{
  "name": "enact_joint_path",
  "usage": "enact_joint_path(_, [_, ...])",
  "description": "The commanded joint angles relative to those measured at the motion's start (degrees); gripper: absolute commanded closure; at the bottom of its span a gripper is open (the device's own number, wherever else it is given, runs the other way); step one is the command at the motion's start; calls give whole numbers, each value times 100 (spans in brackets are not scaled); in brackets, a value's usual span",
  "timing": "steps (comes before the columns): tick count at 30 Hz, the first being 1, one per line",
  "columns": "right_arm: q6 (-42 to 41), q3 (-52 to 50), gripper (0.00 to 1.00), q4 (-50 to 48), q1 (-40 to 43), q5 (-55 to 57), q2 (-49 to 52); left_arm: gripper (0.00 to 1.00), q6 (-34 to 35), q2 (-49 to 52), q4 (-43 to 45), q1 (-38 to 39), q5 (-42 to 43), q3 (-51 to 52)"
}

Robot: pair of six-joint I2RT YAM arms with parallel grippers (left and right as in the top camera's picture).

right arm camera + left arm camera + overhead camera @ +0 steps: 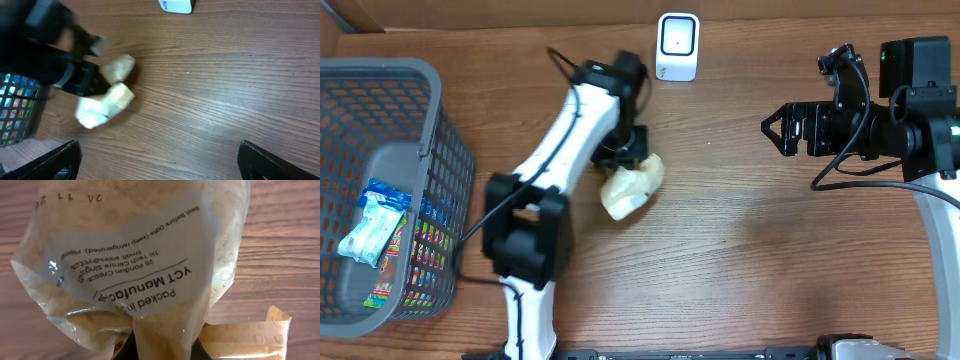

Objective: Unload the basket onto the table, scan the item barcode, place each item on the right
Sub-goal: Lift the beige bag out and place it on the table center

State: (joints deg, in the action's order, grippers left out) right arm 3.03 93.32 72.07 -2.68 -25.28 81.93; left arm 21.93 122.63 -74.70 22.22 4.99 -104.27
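Observation:
The item is a clear bag of pale yellowish food (631, 187) with a white printed label (142, 265). My left gripper (623, 150) is shut on the bag's neck (165, 335), just above the wooden table near its middle. No barcode shows on the label face in the left wrist view. The white scanner (677, 46) stands at the back edge, above and to the right of the bag. My right gripper (775, 128) hangs open at the right, well apart from the bag, with nothing between its fingers (55, 160).
A grey plastic basket (428, 150) at the left edge holds several colourful packets (380, 225). The left arm (545, 190) runs from the front edge up to the bag. The right arm's body (910, 100) fills the far right.

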Motion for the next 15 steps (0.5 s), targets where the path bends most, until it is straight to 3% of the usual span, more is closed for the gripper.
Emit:
enact_joint_path(1, [42, 87, 0, -7, -26, -52, -13, 96, 81, 376, 61, 201, 212, 20])
enact_joint_path(4, [42, 87, 0, 9, -26, -50, -13, 88, 76, 590, -28, 326, 234, 20])
enact_joint_path(6, [42, 87, 0, 7, -26, -52, -13, 78, 35, 599, -118, 334, 234, 20])
enact_joint_path(15, [42, 87, 0, 4, -26, -52, -13, 64, -278, 595, -1329, 85, 201, -861])
